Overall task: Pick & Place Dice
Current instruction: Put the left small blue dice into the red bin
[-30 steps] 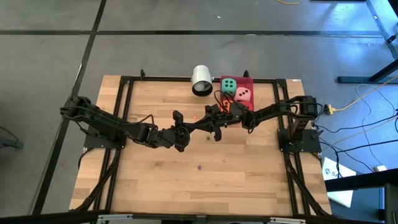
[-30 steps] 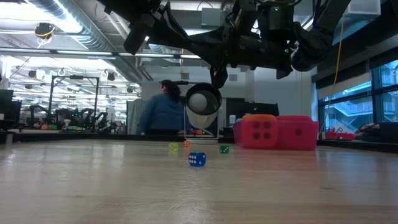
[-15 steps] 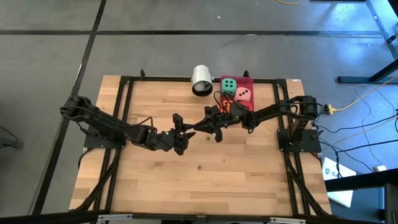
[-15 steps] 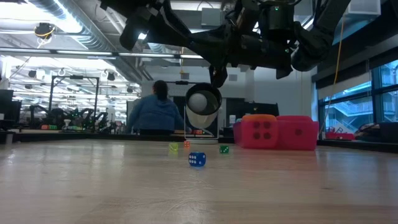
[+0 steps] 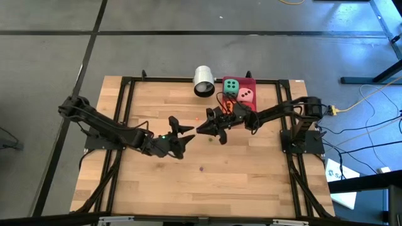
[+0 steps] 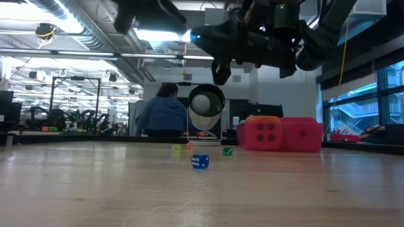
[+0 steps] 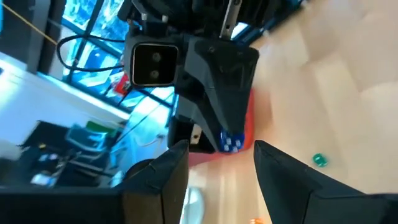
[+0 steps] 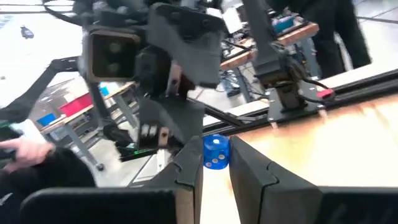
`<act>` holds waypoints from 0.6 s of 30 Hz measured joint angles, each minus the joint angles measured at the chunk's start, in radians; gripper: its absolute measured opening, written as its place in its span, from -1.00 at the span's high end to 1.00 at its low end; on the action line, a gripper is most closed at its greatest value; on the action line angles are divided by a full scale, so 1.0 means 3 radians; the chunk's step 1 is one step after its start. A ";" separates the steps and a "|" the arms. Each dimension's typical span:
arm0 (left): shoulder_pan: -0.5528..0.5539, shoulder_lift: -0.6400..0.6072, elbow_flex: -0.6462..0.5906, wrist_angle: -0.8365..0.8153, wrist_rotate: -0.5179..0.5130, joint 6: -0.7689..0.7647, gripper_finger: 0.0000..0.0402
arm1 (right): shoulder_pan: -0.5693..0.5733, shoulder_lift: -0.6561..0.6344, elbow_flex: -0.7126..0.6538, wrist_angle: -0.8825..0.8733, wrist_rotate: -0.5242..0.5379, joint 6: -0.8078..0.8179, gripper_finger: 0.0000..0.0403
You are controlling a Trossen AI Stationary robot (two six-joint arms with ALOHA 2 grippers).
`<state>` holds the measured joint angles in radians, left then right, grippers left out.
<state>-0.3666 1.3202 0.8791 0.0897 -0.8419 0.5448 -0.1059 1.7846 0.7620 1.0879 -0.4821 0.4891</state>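
Now right gripper [image 8: 216,163] pinches small blue die [image 8: 216,152] mid-air w/ left gripper [image 7: 217,163] spread empty opposite — weak pinch, could drop.

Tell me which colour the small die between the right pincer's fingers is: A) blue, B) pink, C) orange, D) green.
A: the right wrist view shows a small blue die with white pips pinched between the right pincer's fingers, and the left wrist view shows the same blue at that pincer's tip. The left pincer faces it, open.
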 joint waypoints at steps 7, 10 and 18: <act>-0.0005 -0.0453 0.0001 -0.0462 0.0418 -0.0486 0.14 | 0.0000 -0.0328 0.0000 -0.0288 -0.0082 -0.0251 0.74; 0.0043 -0.0608 0.0001 -0.0708 0.0657 -0.0678 0.15 | 0.0000 -0.0525 0.0000 -0.0675 0.0114 -0.0463 0.75; 0.0189 -0.0806 0.0001 -0.1255 0.0818 -0.1069 0.15 | 0.0000 -0.1151 0.0000 -0.1596 0.0668 -0.0958 0.75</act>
<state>-0.3100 1.0783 0.8795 -0.2867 -0.5965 0.2242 -0.1059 1.4392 0.7620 0.6090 -0.2817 0.2017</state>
